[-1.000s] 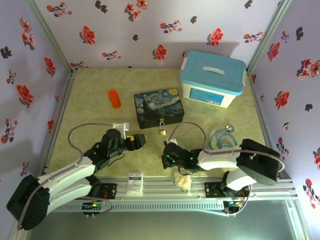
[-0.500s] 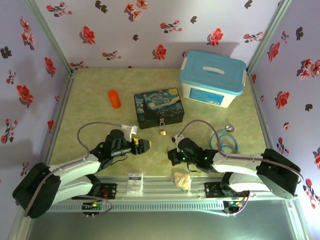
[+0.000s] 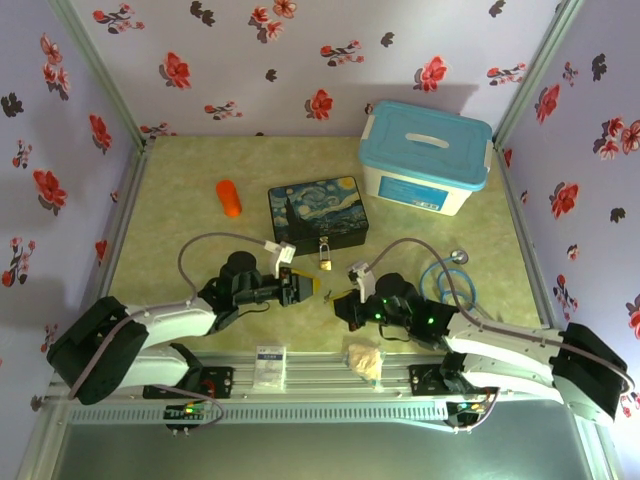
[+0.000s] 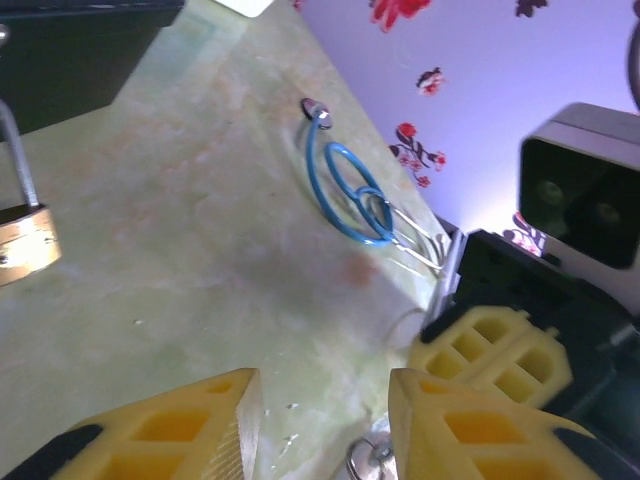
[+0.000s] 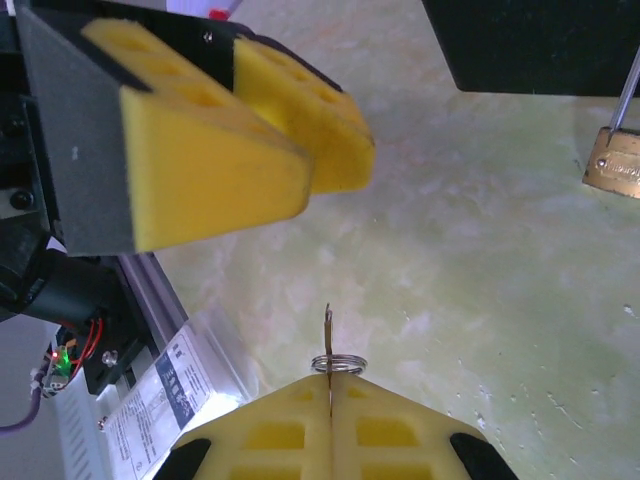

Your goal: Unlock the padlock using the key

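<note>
The key (image 5: 328,333) is pinched edge-on between the closed yellow pads of the right gripper (image 5: 330,388). Its thin blade and small ring poke out past the tips. Just left of it, facing it almost tip to tip, the left gripper (image 4: 325,425) is partly open with nothing between its fingers. The two claws are near each other but apart, well above the table (image 3: 180,200).

Beyond both, the padlock (image 3: 325,262) lies on the table at the near face of the painted box (image 3: 317,215), its silver shackle running up to the box's front. Bare green tabletop lies between the key's tip and the padlock, and the left gripper sits to the left of that line.

To the right, a blue stethoscope (image 3: 445,275) is coiled beside the right arm. Farther off on the right stands a white tub with a blue lid (image 3: 425,155). An orange cylinder (image 3: 229,197) lies far left of the box. On the near rail rest a white card (image 3: 270,365) and a crumpled pale wad (image 3: 363,358).
</note>
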